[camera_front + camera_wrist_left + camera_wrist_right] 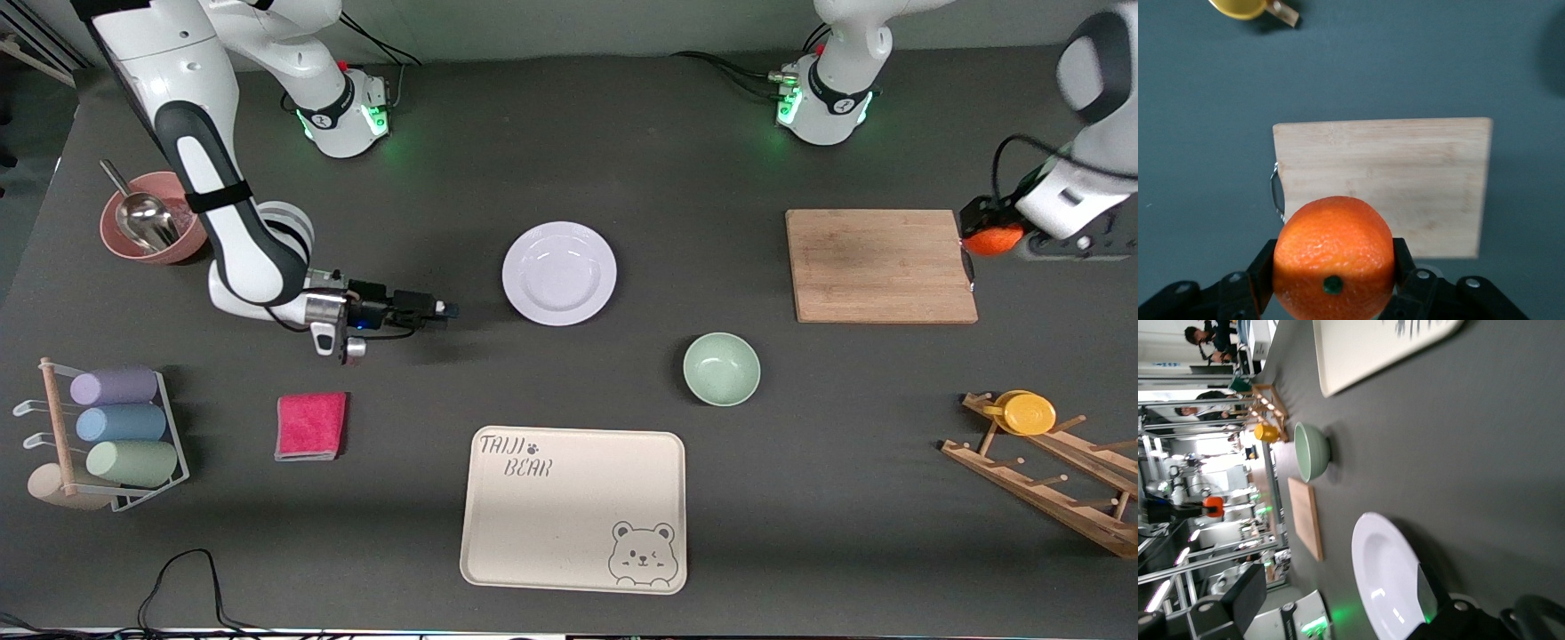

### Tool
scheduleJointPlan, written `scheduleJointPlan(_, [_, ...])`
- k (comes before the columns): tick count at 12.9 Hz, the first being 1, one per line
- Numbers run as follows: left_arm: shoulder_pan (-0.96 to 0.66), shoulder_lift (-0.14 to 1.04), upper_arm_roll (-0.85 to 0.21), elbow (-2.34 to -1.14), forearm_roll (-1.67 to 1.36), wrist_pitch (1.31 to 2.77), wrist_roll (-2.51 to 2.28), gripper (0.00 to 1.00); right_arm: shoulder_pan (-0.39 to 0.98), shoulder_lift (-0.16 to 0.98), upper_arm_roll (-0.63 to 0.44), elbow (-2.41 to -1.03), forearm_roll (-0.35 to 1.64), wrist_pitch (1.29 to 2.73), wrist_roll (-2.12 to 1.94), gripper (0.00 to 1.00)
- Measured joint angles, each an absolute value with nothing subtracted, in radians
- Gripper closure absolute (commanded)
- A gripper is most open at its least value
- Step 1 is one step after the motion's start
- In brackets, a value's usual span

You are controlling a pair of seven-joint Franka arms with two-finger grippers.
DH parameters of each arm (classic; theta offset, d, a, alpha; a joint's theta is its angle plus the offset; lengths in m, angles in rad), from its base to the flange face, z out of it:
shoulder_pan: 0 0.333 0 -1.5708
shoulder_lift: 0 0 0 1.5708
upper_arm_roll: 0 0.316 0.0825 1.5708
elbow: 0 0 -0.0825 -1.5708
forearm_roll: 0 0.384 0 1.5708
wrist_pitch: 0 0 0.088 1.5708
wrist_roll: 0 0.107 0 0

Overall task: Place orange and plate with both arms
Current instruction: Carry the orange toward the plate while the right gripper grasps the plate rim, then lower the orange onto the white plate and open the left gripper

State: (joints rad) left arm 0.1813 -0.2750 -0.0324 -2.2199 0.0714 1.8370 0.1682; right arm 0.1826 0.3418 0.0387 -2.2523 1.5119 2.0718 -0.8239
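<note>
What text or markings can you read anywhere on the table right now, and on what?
"TAIJI BEAR", with a paw print after "TAIJI": printed at one corner of the cream tray, which also carries a winking bear drawing.
The same print shows at the edge of the right wrist view, too cropped to read.
Small dark marks on the arm bases are too small to read.
Nothing else carries text: plate, bowl, cutting board, orange.

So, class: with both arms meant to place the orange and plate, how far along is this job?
Done: the left pincer has gripped the orange, held at the cutting board's edge. In hand: the right pincer sits low beside the plate, which lies ungrasped on the table. Left: lifting the plate and placing both.
</note>
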Motion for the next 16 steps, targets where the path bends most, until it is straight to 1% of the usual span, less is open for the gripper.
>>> scheduleJointPlan(2, [0.149,-0.288,-0.033,-2.101,0.038,1.709,0.166,0.59,0.196,0.345,0.041,-2.29,1.555,2.028,-0.874,0.0])
scheduleJointPlan(4, [0.117,-0.283,-0.056,-2.054,-0.018,1.675,0.132,0.59,0.198,0.358,0.041,-2.31,1.561,2.0,-0.973,0.0])
scheduleJointPlan(5, [0.103,-0.277,-0.089,-2.049,-0.037,1.675,0.082,0.59,0.198,0.371,0.041,-2.319,1.561,1.991,-1.022,0.0])
scheduleJointPlan(7, [0.074,-0.256,-0.212,-2.043,-0.08,1.691,-0.077,0.59,0.198,0.4,0.041,-2.33,1.562,1.973,-1.11,0.0])
scheduleJointPlan(9, [0.055,-0.222,-0.388,-2.037,-0.098,1.751,-0.298,0.61,0.197,0.425,0.041,-2.343,1.562,1.954,-1.17,0.0])
scheduleJointPlan(11, [0.045,-0.166,-0.572,-2.03,-0.1,1.848,-0.538,0.61,0.197,0.437,0.04,-2.361,1.562,1.921,-1.201,0.0])
scheduleJointPlan(13, [0.041,-0.1,-0.715,-2.029,-0.098,1.962,-0.727,0.62,0.194,0.442,0.038,-2.375,1.562,1.907,-1.248,0.0])
scheduleJointPlan(15, [0.011,-0.019,-0.812,-2.029,-0.047,2.059,-0.891,0.62,0.187,0.45,0.036,-2.38,1.562,1.901,-1.267,0.0])
scheduleJointPlan(16, [-0.034,0.032,-0.828,-2.027,0.012,2.095,-0.983,0.62,0.186,0.452,0.034,-2.38,1.563,1.901,-1.271,0.0])
